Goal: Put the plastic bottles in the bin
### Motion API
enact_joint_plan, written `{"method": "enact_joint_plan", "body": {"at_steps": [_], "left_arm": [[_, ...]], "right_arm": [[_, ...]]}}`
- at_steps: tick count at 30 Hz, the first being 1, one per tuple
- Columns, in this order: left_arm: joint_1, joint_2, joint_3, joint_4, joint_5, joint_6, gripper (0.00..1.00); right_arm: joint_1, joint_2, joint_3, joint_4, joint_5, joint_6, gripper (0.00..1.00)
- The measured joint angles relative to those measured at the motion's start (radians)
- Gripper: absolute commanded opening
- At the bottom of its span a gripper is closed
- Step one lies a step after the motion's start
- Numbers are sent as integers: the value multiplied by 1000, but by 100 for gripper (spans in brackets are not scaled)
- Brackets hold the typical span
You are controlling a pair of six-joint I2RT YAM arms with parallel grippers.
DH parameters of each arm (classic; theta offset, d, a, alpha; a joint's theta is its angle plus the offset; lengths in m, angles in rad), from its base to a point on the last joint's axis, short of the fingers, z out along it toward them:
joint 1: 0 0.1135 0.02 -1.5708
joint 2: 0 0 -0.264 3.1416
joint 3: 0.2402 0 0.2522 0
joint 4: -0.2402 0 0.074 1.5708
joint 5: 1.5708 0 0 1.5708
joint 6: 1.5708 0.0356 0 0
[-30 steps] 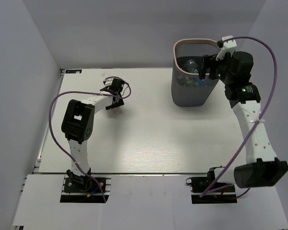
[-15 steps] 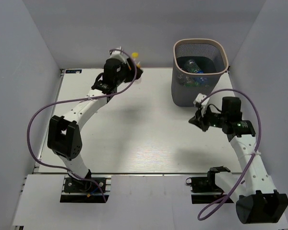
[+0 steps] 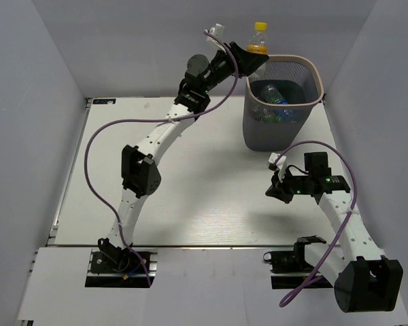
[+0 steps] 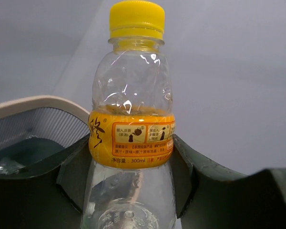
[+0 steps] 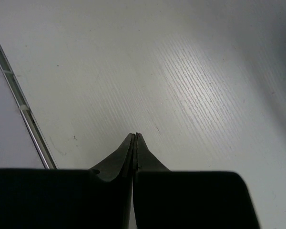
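Observation:
My left gripper (image 3: 251, 61) is shut on a clear bottle (image 3: 258, 39) with an orange label and yellow cap, held upright at the far left rim of the bin (image 3: 248, 122). In the left wrist view the bottle (image 4: 131, 129) fills the middle, its body clamped between the dark fingers (image 4: 183, 171), with the bin's beige rim (image 4: 33, 102) to the left. The bin is dark grey mesh and holds several bottles (image 3: 275, 102). My right gripper (image 3: 270, 192) is shut on nothing, low over the table in front of the bin; the right wrist view has its fingertips (image 5: 135, 138) pressed together.
The white table (image 3: 190, 183) lies between grey walls, with a metal strip along its edge (image 5: 24, 109). Purple cables loop off both arms. The left arm stretches across the far middle of the table toward the bin.
The left arm lifted the orange-labelled bottle from the far table and carried it right, up to the bin's rim. The right arm pulled back from over the bin toward me and shut.

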Motion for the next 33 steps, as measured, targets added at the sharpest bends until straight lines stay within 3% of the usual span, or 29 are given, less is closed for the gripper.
{"method": "enact_joint_plan", "body": {"at_steps": [2,4,5,6,11,15,18,22,25,33], "left_arm": [[-8,64,57,11,5,-37,38],[-16,96,56,18,2,-66,64],[-21,111,54,19,-2,-78,72],[-24,125,53,20,-5,-85,82],[-36,175,58,43,-30,-127,96],[-39,175,74,58,-45,-151,100],[-42,173,74,63,-62,-154,100],[-42,121,15,46,-80,-120,100],[-40,-34,-157,-54,-91,-26,100],[-34,-831,-963,-293,-192,317,100]], "right_arm": [[0,0,-3,7,6,3,8],[0,0,-10,19,12,11,17],[0,0,-14,26,15,18,29],[0,0,-20,34,17,27,35],[-1,-5,-61,57,26,47,42],[-1,-6,-65,66,32,61,58],[-1,-8,-65,78,40,76,90],[-1,-8,-65,110,58,119,90],[-1,-11,-65,167,103,226,90],[-1,-40,-66,315,328,514,90]]}}
